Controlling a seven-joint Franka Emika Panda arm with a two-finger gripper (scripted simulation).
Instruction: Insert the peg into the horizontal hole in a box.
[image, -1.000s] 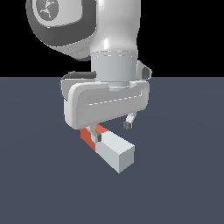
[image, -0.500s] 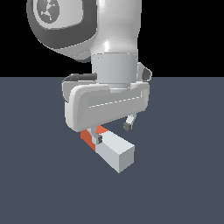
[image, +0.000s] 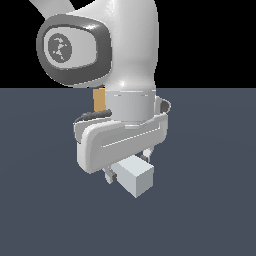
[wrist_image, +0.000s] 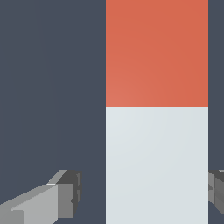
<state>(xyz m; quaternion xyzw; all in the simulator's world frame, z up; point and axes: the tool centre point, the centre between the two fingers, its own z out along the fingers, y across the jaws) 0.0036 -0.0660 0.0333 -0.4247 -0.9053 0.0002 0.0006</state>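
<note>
Arm vertical, tool (image: 128, 169) straddling peg (image: 135, 178), 1 finger (wrist_image: 48, 202) apart.

A flat, matte slate-blue floor (image: 210, 210) fills the lower part of the exterior view, unmarked and evenly lit, with no pattern, seams or texture. It ends at a straight horizontal edge, above which lies a plain black backdrop (image: 210, 40) with no walls, windows or furniture visible. The wrist view shows the same dark slate-blue surface, smooth and uniform. Lighting is soft and diffuse throughout.
</note>
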